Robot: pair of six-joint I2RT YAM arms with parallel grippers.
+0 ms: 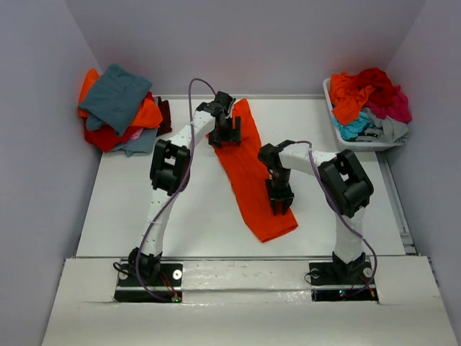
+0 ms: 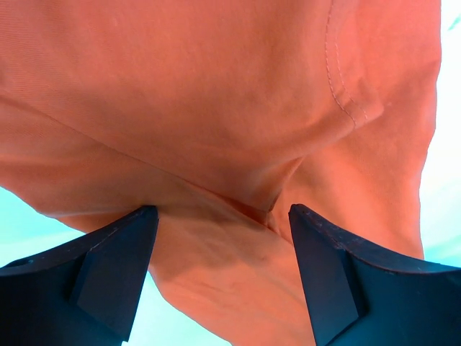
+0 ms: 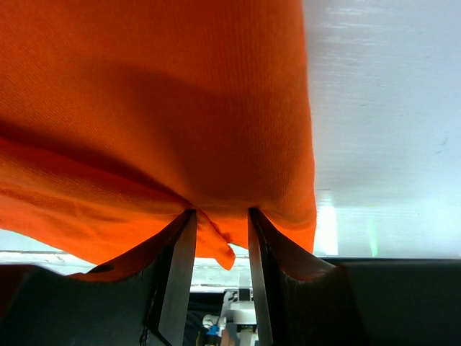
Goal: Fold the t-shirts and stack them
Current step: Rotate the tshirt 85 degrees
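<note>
A bright orange t-shirt (image 1: 253, 173), folded into a long strip, lies slantwise across the middle of the table. My left gripper (image 1: 225, 135) stands over its far end. In the left wrist view it (image 2: 223, 216) is open wide, with the orange cloth (image 2: 216, 108) spread beyond the jaws and nothing pinched. My right gripper (image 1: 281, 203) rests on the strip's near part. The right wrist view shows it (image 3: 222, 213) part open, the orange cloth (image 3: 158, 86) lying across both fingertips and a small flap hanging loose in the gap.
A stack of folded t-shirts (image 1: 119, 97), teal-grey on top over orange and red, sits at the back left. At the back right a white bin (image 1: 369, 146) holds a heap of orange, red, magenta, turquoise and grey shirts (image 1: 367, 94). Walls close in three sides.
</note>
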